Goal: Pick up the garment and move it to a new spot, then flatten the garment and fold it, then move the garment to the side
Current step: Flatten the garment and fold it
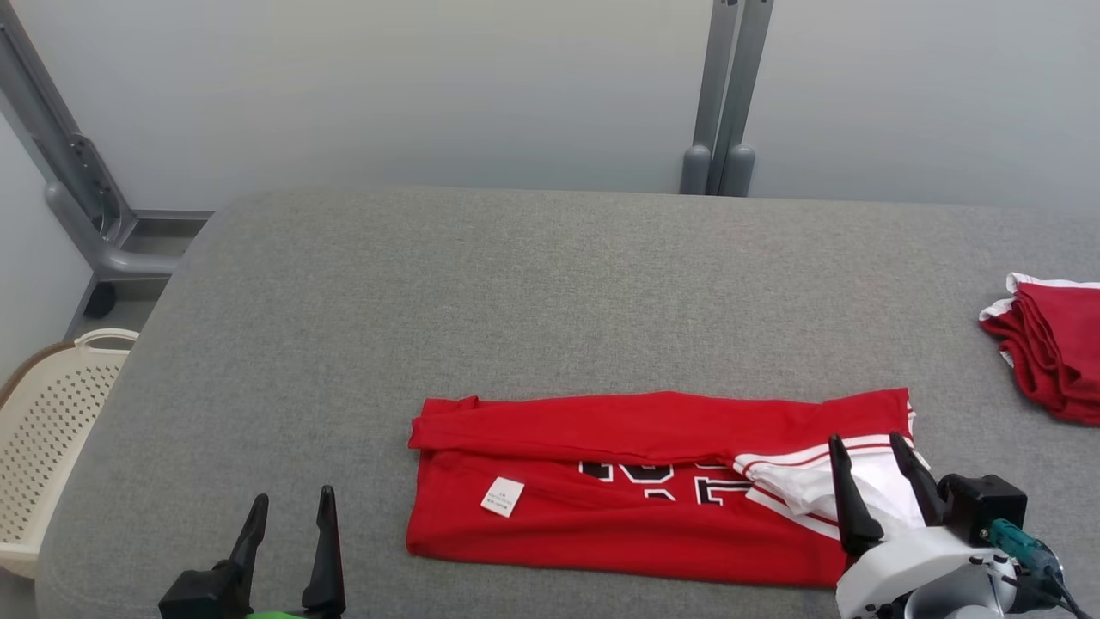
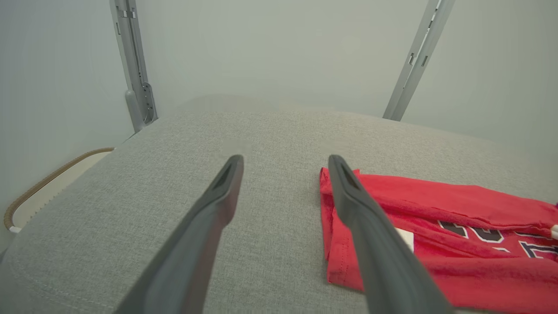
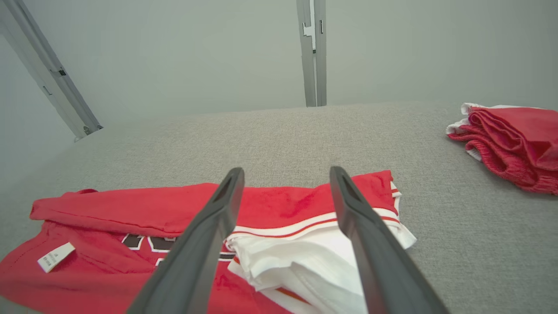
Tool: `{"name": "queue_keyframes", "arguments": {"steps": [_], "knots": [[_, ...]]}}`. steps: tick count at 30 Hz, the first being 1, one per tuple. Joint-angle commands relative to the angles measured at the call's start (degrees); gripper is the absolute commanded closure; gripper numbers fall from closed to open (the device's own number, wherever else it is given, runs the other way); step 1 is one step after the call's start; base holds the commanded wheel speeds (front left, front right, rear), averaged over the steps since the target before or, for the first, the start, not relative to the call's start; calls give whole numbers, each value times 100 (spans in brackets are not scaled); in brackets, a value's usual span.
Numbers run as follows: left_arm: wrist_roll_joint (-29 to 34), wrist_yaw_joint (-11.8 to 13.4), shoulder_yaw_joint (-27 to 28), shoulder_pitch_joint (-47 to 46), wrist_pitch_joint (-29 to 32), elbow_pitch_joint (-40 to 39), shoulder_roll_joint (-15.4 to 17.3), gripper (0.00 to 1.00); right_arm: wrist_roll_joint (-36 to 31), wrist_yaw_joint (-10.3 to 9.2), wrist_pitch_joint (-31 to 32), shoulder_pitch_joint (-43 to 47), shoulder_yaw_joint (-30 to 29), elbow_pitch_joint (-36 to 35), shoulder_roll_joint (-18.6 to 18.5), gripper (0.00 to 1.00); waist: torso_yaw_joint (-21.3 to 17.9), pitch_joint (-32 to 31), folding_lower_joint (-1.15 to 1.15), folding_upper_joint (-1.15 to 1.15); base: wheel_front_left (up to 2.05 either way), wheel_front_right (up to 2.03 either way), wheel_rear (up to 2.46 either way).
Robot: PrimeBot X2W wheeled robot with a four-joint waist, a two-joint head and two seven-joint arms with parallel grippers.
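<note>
Surface: grey cloth-covered table (image 1: pixel 550 275), rounded corners. Two items lie on it.
1. Red shirt (image 1: pixel 619 490), folded into a long flat band. White tag (image 1: pixel 502 497) and part of the black-and-white lettering face up. Its white-striped end lies right at the right pincer (image 1: pixel 864 440). Its other end lies near the left pincer (image 1: pixel 293 496), to that pincer's right.
2. Folded red shorts (image 1: pixel 1053 361) with white trim, well apart from the shirt, ahead and right of the right pincer.
</note>
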Motion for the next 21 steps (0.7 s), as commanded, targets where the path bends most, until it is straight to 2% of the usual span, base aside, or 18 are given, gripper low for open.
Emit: {"name": "queue_keyframes", "arguments": {"steps": [1, 16, 21], "knots": [[87, -29, 49, 81, -3, 55, -19, 0, -114, -2, -71, 100, 47, -46, -12, 0, -14, 5, 0, 0, 0, 0, 0], [304, -27, 143, 55, -4, 144, -78, 0, -319, -2, 122, 311, 183, -572, -11, 0, -116, -1, 0, 0, 0, 0, 0], [343, -19, 120, 47, -4, 220, -67, 0, -175, -2, 213, 334, 144, -627, -9, 0, -126, 9, 0, 0, 0, 0, 0]]}}
